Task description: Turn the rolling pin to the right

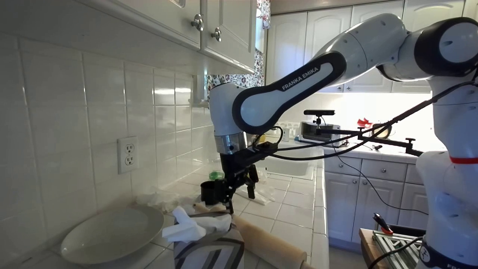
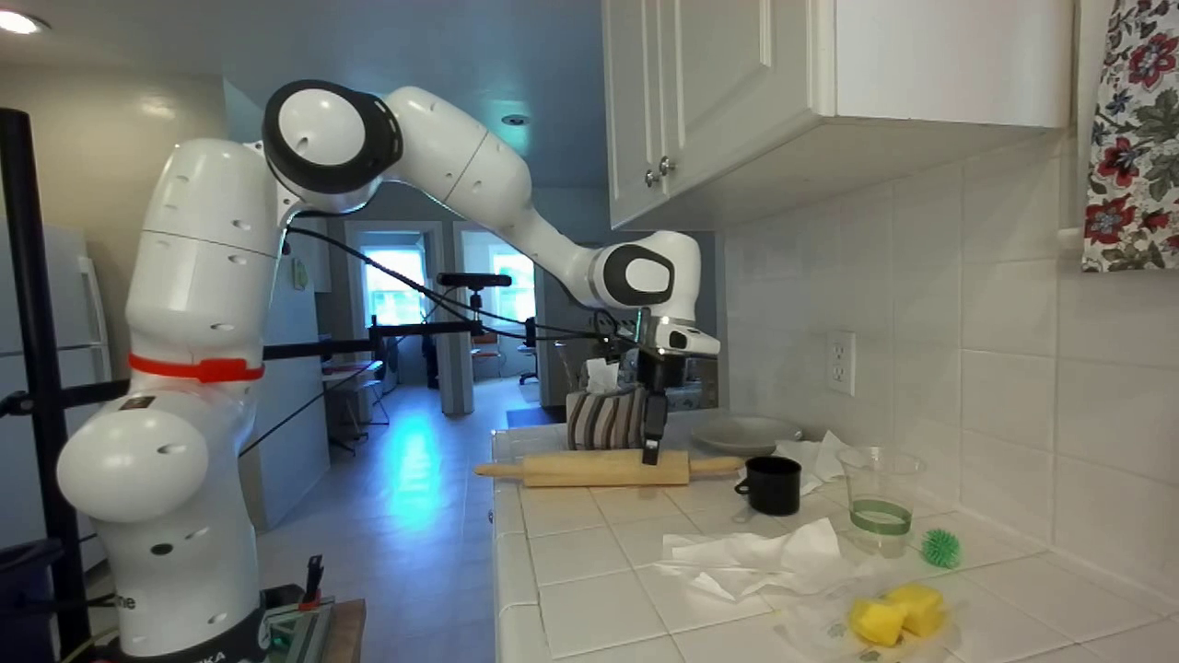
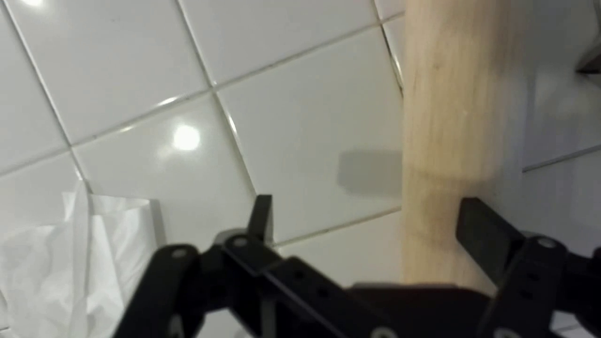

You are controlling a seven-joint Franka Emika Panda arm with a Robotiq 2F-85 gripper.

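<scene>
Saw the gripper spread wide, pinching nothing, with one finger over the rolling pin, lying across the tiled counter; could not tell whether touching. Judged the step as lining up for the turn, probably calling next for a sideways shift to straddle it, or a light one-fingered push. Noted nearby the striped tissue box with white tissue poking out; then the black cup with its inside hidden; farther off, the oval plate and a clear cup, green-banded, of unclear contents.
</scene>
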